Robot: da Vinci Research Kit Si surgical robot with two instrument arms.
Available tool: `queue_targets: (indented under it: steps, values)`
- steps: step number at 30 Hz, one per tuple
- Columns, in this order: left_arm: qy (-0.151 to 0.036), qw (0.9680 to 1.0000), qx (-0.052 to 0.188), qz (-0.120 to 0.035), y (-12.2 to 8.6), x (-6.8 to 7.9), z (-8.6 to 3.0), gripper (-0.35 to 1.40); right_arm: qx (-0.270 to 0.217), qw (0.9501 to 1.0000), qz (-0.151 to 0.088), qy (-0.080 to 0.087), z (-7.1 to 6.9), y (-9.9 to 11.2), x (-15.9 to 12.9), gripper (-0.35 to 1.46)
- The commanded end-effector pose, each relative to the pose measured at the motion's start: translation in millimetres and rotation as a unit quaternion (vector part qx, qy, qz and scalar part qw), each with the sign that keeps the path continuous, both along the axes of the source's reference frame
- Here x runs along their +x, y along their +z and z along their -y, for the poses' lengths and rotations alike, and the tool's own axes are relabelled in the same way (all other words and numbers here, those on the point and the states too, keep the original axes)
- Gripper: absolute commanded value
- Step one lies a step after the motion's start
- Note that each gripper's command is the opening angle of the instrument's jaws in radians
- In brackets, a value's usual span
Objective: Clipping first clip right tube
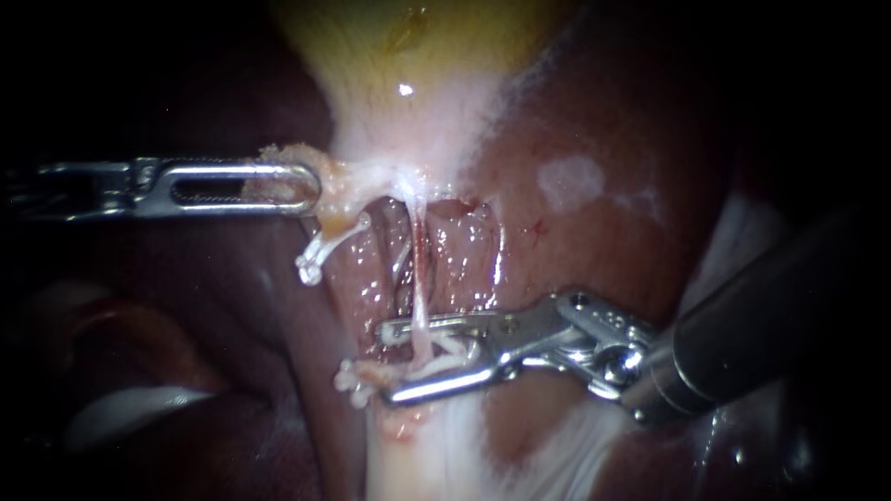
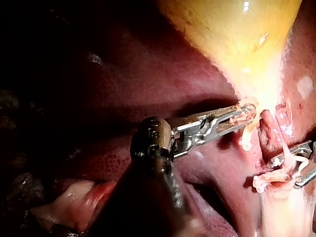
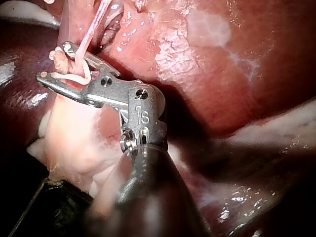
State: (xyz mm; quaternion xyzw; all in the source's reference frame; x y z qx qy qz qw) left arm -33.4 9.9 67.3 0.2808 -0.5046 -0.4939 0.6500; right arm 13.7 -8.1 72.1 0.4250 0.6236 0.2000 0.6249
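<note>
The right instrument (image 1: 390,364) comes in over the liver (image 1: 594,241). Its end effector stands open with a clear gap, one jaw on each side of the thin tube (image 1: 419,278). A white curved piece (image 1: 445,357) sits in that gap, probably the clip, and it is not yet pressed together.

The tube runs down from the narrow end of the gallbladder (image 1: 418,56), crosses the wet hollow in the tissue and passes between these jaws. The left instrument (image 1: 297,186) has its end effector closed on a flap of pale tissue at the gallbladder's neck, which seems to hold the tube stretched.

The tube looks very thin, soft and slippery, so it is probably easy to tear or to lose out of the gap. The best place to take it seems to be the free straight part just above the frayed white tissue, with the tube lying deep between the jaws, across them, and not near their tips.
</note>
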Motion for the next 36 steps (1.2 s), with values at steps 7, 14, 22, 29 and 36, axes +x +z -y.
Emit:
queue_targets:
  steps: [7,14,22,29,36]
  values:
    - [0.000,1.0000,0.000,0.000,0.0,0.0,0.0,-0.35,0.035,0.9993,-0.008,-0.002,0.1,-0.2,0.0,0.32]
    - [0.000,1.0000,0.000,0.000,0.1,0.1,-0.1,-0.35,0.057,0.9983,0.004,0.005,-0.2,0.2,-0.3,-0.09]
    - [0.001,1.0000,0.000,0.001,0.3,0.3,-0.2,-0.35,0.064,0.9969,0.043,0.018,-1.0,1.1,-1.5,-0.35]
    - [0.001,1.0000,0.000,0.001,0.4,0.3,-0.3,-0.35,0.061,0.9969,0.048,0.012,-0.5,1.1,-1.5,-0.35]
    - [0.001,1.0000,0.000,0.001,0.5,0.3,-0.3,-0.35,0.061,0.9969,0.048,0.013,-0.6,1.2,-1.5,-0.35]
